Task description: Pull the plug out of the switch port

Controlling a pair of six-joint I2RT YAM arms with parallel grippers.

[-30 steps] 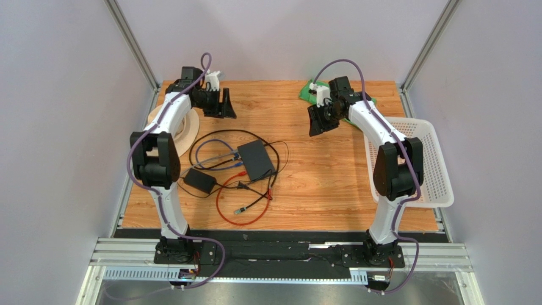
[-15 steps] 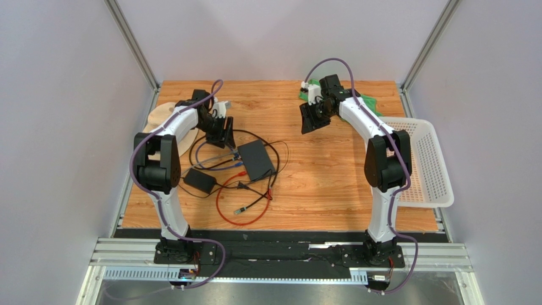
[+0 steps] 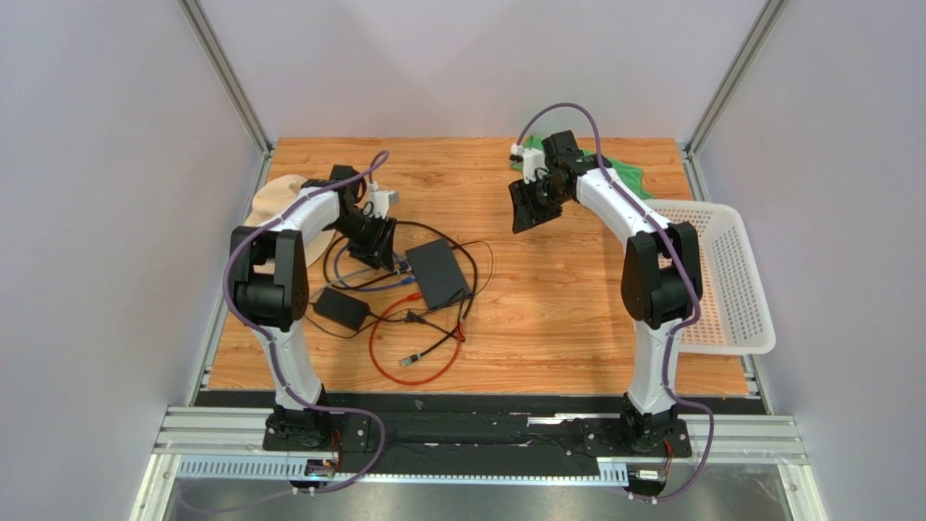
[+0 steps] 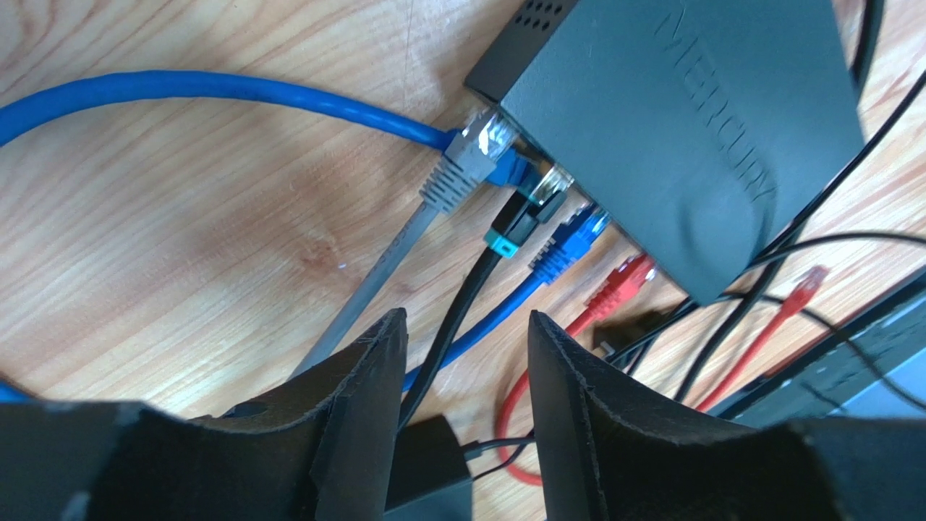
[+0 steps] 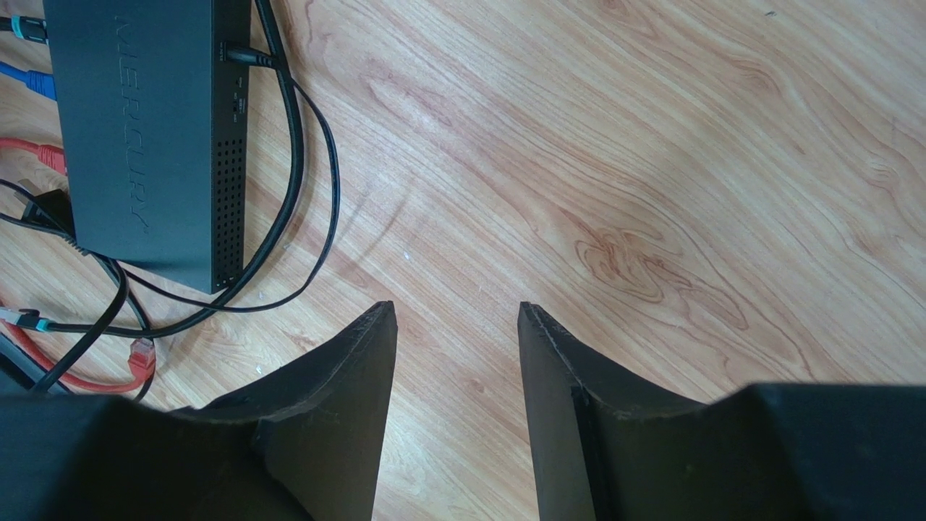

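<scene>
Plugs (image 4: 462, 163) sit along one edge of the flat black rectangular switch box (image 4: 674, 130), left of centre on the wooden desk (image 3: 565, 315). The left gripper (image 4: 465, 326) hovers near them, fingers apart; the right gripper (image 5: 457, 315) is apart too. Approach seems in hand; next, clamp one plug and pull straight.

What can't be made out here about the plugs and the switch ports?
Left wrist view: the sockets of the switch, hidden by its top and the row of plugs.
Top view: each plug, too small, partly under the left gripper.
Right wrist view: the switch's plug side, cut off at the left edge.
</scene>
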